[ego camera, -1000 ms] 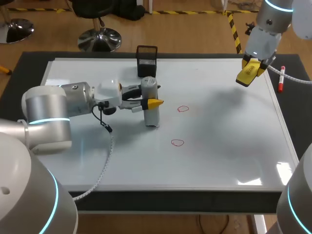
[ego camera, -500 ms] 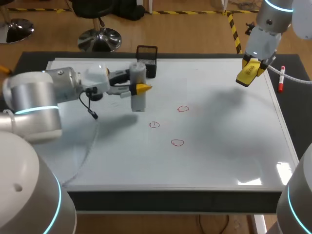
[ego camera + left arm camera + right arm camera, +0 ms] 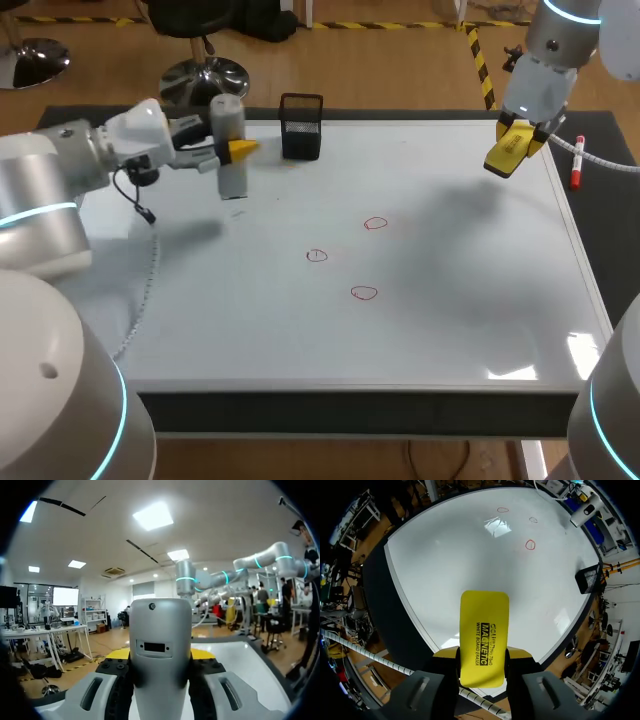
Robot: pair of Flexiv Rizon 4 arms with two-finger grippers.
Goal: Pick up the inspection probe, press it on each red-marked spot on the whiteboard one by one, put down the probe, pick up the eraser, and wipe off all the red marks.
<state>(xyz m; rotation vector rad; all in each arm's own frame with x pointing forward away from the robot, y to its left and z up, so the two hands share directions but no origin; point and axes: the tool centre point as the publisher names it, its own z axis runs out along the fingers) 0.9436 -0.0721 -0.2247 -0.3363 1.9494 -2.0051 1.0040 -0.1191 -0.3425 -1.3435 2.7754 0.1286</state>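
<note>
The left arm's gripper (image 3: 229, 152) is clenched on the grey inspection probe (image 3: 230, 140), holding it upright over the back-left part of the whiteboard (image 3: 450, 320), with a yellow fingertip showing on the probe's right side. The probe's shadow falls on the board apart from its lower end. Just beside it, toward the middle of the back edge, stands a black mesh holder (image 3: 301, 127). In the left wrist view the probe (image 3: 160, 640) fills the space between the 2 fingers of the left gripper (image 3: 160, 656), both pressed to its sides. At the far right corner, the right arm's gripper (image 3: 508, 150) hangs above the board, grasping the yellow eraser (image 3: 503, 156). The right wrist view shows the eraser (image 3: 484, 630) clamped flat between the fingers of that gripper (image 3: 482, 662), jutting out ahead of them over the white surface. 3 small red marks (image 3: 375, 223) sit near the board's middle, well apart from both grippers, unwiped. A red marker (image 3: 577, 170) lies just off the board's right edge.
</note>
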